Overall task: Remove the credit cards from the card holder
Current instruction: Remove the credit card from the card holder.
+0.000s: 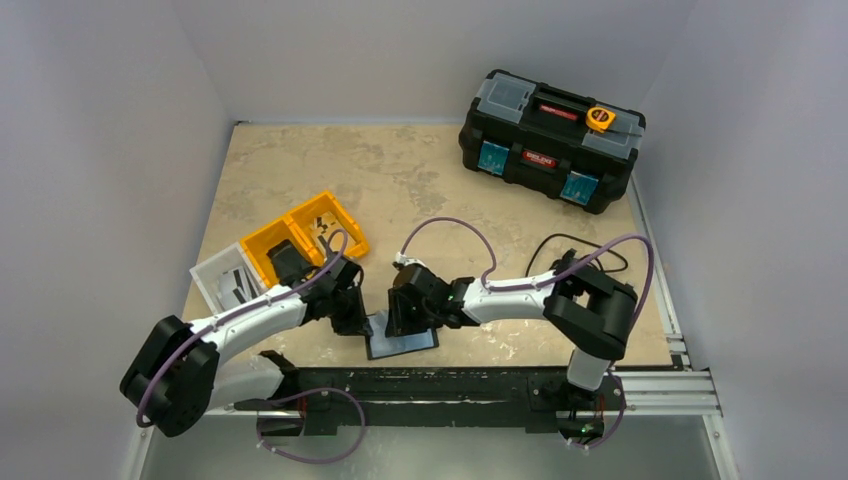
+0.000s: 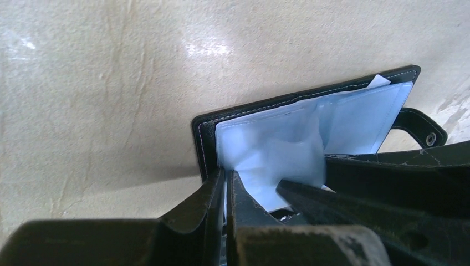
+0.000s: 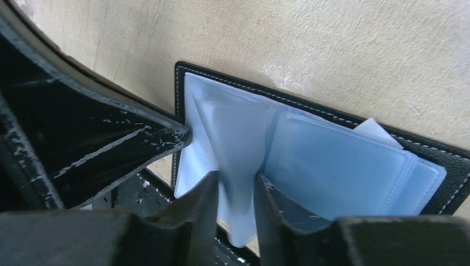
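Observation:
The black card holder (image 1: 412,343) lies open near the table's front edge, its pale blue plastic sleeves facing up (image 2: 310,127) (image 3: 343,166). My left gripper (image 1: 360,322) (image 2: 226,177) is shut on the thin edge of a sleeve at the holder's near left corner. My right gripper (image 1: 405,320) (image 3: 235,180) stands just beside it, jaws a little apart, with a raised sleeve leaf loose between them. I cannot tell any credit cards apart from the sleeves. A white corner (image 3: 378,131) pokes out at the holder's far edge.
A big black toolbox (image 1: 550,140) with an orange tape measure (image 1: 600,117) on it stands at the back right. Orange bins (image 1: 305,235) and a white bin (image 1: 228,277) sit at the left, just behind my left arm. The black rail (image 1: 450,385) runs along the front edge.

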### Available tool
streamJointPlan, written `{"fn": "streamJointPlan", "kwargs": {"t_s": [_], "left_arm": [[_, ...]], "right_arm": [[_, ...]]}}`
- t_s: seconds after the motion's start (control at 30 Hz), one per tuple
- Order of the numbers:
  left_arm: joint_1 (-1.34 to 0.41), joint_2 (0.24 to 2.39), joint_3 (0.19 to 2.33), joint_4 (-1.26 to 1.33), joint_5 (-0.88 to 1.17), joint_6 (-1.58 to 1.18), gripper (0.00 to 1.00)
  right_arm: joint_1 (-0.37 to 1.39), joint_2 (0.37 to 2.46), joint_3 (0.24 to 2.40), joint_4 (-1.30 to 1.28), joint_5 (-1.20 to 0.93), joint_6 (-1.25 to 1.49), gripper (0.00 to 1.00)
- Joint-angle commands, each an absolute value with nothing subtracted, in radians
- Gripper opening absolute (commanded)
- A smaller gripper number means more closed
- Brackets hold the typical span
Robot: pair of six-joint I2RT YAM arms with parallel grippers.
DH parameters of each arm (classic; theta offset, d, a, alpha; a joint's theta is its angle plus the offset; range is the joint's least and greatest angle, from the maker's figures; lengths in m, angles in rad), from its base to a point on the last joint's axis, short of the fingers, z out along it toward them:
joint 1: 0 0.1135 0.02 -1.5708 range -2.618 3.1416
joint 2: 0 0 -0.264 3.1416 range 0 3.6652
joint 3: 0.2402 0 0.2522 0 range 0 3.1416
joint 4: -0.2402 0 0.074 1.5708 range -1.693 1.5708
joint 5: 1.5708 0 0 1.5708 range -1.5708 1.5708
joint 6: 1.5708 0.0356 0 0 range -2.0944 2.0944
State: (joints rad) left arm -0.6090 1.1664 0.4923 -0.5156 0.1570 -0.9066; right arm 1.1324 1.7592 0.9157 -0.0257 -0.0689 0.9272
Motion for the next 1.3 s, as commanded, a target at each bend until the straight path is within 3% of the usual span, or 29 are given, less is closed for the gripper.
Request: {"fn": "streamJointPlan", "kwargs": {"t_s": [0.0,0.3,0.53,1.07,1.27], "left_arm": [[-0.614,1.215,0.495,-0.501,0.098,-0.916,0.01],[-0.613,1.219,0.494,-0.514,0.089,-0.912,0.0],[-0.616,1.197,0.519,-0.515,0.115,-0.896,0.0],[-0.621,1.189,0.55,-0.515,0.154,-0.896,0.0],[-0.621,1.199,0.561,-0.515,0.168,-0.9,0.0]], "right_arm": [[1.132,1.703,0.947,-0.088,-0.027,0.897,0.33],[1.136,1.582,1.009,-0.28,0.151,0.871,0.36],[1.186,1.578,1.028,-0.276,0.142,0.857,0.36],[1.292,1.706,1.103,-0.305,0.287,0.848,0.64],[1.394,1.657,1.107,-0.323,0.46,0.813,0.63]]}}
